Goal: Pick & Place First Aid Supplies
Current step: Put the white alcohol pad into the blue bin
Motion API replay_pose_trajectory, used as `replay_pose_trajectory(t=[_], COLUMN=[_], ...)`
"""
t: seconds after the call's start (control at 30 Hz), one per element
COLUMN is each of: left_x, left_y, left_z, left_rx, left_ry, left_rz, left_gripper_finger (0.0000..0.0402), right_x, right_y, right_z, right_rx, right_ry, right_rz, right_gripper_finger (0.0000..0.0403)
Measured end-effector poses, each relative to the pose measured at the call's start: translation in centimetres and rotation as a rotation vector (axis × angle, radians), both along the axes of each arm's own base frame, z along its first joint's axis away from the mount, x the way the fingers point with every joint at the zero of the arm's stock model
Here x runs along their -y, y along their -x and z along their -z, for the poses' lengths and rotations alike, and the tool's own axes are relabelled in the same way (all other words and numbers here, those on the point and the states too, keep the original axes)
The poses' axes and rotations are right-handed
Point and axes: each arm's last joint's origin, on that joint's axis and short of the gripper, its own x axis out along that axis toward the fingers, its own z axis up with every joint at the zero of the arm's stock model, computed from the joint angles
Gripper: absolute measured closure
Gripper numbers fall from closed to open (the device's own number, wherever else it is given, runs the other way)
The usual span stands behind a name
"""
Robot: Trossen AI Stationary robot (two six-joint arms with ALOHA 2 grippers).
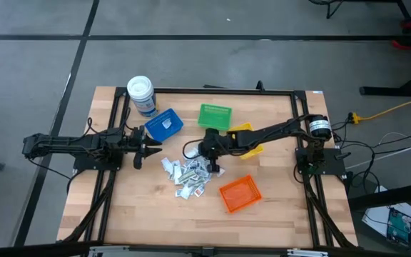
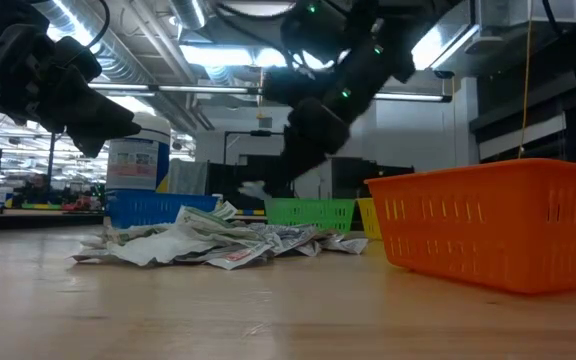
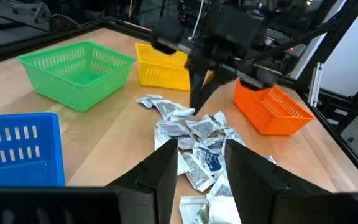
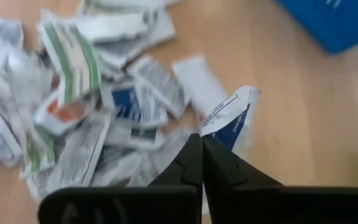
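The first aid supplies are a loose heap of small white and silvery packets [image 1: 188, 175] lying flat on the table's middle, also seen in the left wrist view [image 3: 194, 134] and the low view [image 2: 208, 240]. My right gripper [image 4: 202, 138] reaches in from the right, stands over the heap's far side [image 1: 211, 163], and is shut on one white packet with a blue mark [image 4: 232, 115]. My left gripper [image 3: 201, 152] is open and hovers left of the heap [image 1: 148, 148], touching nothing. My right gripper pinches the white-and-blue packet by its near edge [image 4: 215, 130] between the two fingertips, coming from above and pointing down. The rest of the packet sticks out past the fingertips over the heap. In the low view it shows beside the fingers [image 2: 253, 188], just above the heap.
Four small bins ring the heap: blue [image 1: 165, 123] and green [image 1: 215, 116] on the far side, yellow [image 1: 252, 146] partly under the right arm, orange [image 1: 240, 193] near right. A white-lidded jar [image 1: 140, 93] stands at the far left corner. Bare wood lies along the near edge.
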Motion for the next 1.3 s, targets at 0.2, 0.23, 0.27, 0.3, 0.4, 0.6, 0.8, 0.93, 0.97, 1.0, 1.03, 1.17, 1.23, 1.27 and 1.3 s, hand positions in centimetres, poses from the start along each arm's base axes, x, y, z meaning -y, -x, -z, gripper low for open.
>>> replay_pose_trajectory(t=[0.2, 0.23, 0.27, 0.3, 0.4, 0.6, 0.8, 0.93, 0.97, 1.0, 1.03, 1.17, 1.23, 1.27, 1.3], left_x=[0.0, 0.0, 0.0, 0.0, 0.0, 0.0, 0.0, 0.0, 0.0, 0.0, 0.0, 0.0, 0.0, 0.0, 0.0], left_y=[0.0, 0.0, 0.0, 0.0, 0.0, 0.0, 0.0, 0.0, 0.0, 0.0, 0.0, 0.0, 0.0, 0.0, 0.0], left_z=[0.0, 0.0, 0.0, 0.0, 0.0, 0.0, 0.0, 0.0, 0.0, 0.0, 0.0, 0.0, 0.0, 0.0, 0.0], left_rx=[0.000, 0.000, 0.000, 0.000, 0.000, 0.000, 0.000, 0.000, 0.000, 0.000, 0.000, 0.000, 0.000, 0.000, 0.000], left_ry=[0.000, 0.000, 0.000, 0.000, 0.000, 0.000, 0.000, 0.000, 0.000, 0.000, 0.000, 0.000, 0.000, 0.000, 0.000], left_rz=[0.000, 0.000, 0.000, 0.000, 0.000, 0.000, 0.000, 0.000, -0.001, -0.001, -0.001, -0.001, -0.001, -0.001, -0.001], left_gripper_finger=[0.0274, 0.0274, 0.0274, 0.0274, 0.0274, 0.0274, 0.0274, 0.0274, 0.0274, 0.0274, 0.0274, 0.0274, 0.0274, 0.0274, 0.0274], right_x=[1.3, 1.6, 1.9, 2.2, 3.4, 6.3, 8.2, 9.2, 9.4, 9.7, 9.9, 10.7, 11.0, 11.0, 11.1], right_y=[-1.2, -1.5, -1.7, -1.9, -2.3, -3.5, -6.0, -7.1, -7.3, -7.5, -7.7, -8.5, -8.8, -9.0, -9.1], right_z=[-2.4, -2.9, -3.4, -3.8, -4.9, -6.8, -7.5, -7.3, -7.1, -6.9, -6.7, -5.4, -4.7, -4.3, -3.9], right_rx=[0.073, 0.089, 0.105, 0.124, 0.196, 0.305, 0.335, 0.324, 0.325, 0.321, 0.317, 0.318, 0.321, 0.319, 0.319], right_ry=[0.076, 0.088, 0.098, 0.105, 0.128, 0.162, 0.183, 0.168, 0.162, 0.158, 0.154, 0.120, 0.094, 0.085, 0.081], right_rz=[-0.040, -0.043, -0.049, -0.055, -0.045, -0.018, -0.043, -0.052, -0.057, -0.062, -0.065, -0.090, -0.113, -0.122, -0.127], right_gripper_finger=[0.0400, 0.0399, 0.0399, 0.0399, 0.0399, 0.0399, 0.0399, 0.0399, 0.0399, 0.0399, 0.0399, 0.0399, 0.0399, 0.0399, 0.0399])
